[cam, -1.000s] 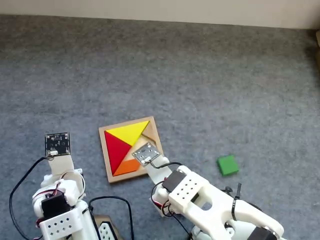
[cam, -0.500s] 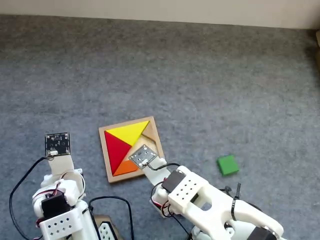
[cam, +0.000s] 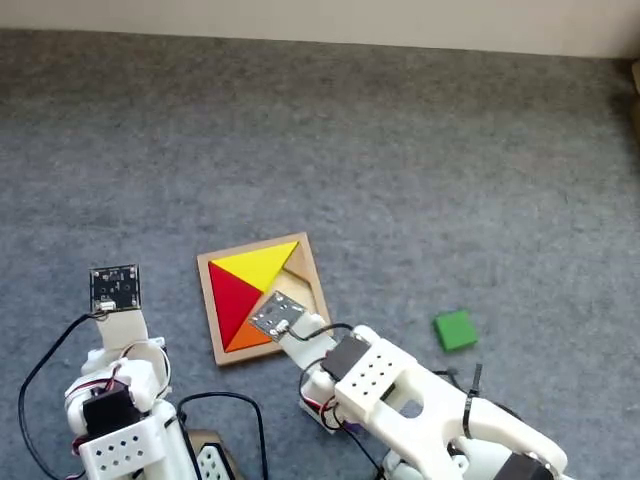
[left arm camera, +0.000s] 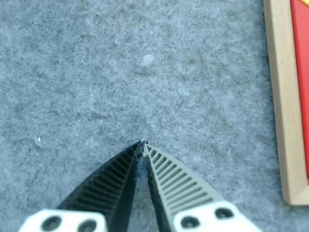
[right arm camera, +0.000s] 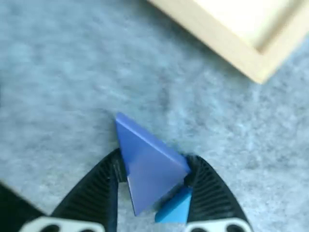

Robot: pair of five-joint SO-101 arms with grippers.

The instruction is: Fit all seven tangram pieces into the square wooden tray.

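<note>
The square wooden tray (cam: 207, 290) lies on the grey carpet and holds a yellow triangle (cam: 258, 265), a red triangle (cam: 232, 297) and an orange piece (cam: 251, 335). Its right part shows bare wood (cam: 305, 288). My right gripper (right arm camera: 152, 169) is shut on a blue triangle (right arm camera: 149, 162), held over the carpet just short of a tray corner (right arm camera: 251, 63). The right arm's wrist (cam: 277, 316) hangs over the tray's near right part. My left gripper (left arm camera: 141, 145) is shut with nothing in it, low over the carpet beside the tray's left rim (left arm camera: 280, 96).
A green square piece (cam: 455, 329) lies on the carpet to the right of the tray. The left arm (cam: 115, 290) stands to the tray's left. Open carpet stretches behind the tray to a pale wall strip (cam: 320, 20).
The right arm's wrist has shifted left across the tray's near right part. The left arm and the pieces in the tray have not moved.
</note>
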